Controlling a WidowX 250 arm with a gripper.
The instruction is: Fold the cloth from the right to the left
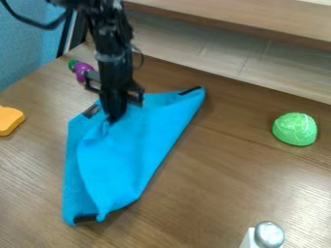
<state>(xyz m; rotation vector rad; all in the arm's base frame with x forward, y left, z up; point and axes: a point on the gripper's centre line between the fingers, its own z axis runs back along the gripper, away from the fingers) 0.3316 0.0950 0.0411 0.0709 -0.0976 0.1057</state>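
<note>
As the closed hand (113, 119) pinches blue cloth (123, 160), wood-grain table (219, 179), blue partition (22, 53) behind

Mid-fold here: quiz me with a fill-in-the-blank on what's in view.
The black metal pincer meets a thin fabric cloth whose colour is ____.
In view, the round green leafy toy sits on the cloth's ____ side.
The smooth orange toy lies at the view's ____ edge.

Missing words: blue; right; left.
</note>
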